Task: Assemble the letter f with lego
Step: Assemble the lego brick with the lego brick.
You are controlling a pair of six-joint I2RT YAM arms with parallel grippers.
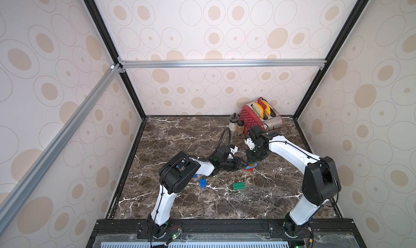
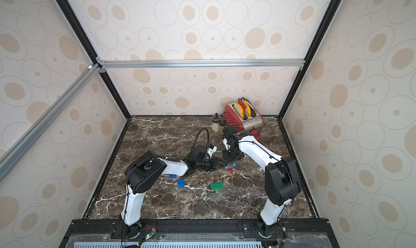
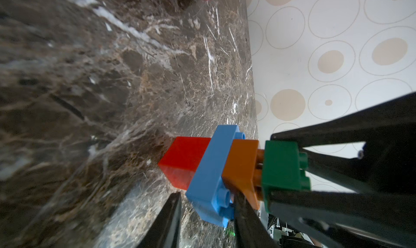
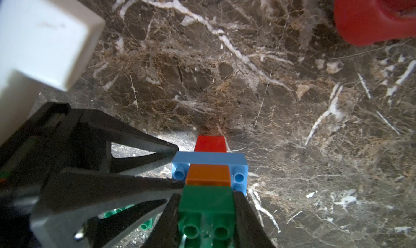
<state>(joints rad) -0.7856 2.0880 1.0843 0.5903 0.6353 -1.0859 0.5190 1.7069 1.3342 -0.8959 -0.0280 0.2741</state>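
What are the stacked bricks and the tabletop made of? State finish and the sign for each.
Stacked bricks: apparently hard moulded plastic, glossy; uniform saturated colours, crisp edges, moulded studs.
Tabletop: looks like polished brown marble, or a marble-print laminate; white veins and reflected glare.

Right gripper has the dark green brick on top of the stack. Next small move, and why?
Probably press straight down with the right gripper, shut on the dark green square plastic brick: orange studs show in a gap between it and the orange square brick, so it looks unseated. The left gripper brackets the light blue oblong brick below, which may brace it.
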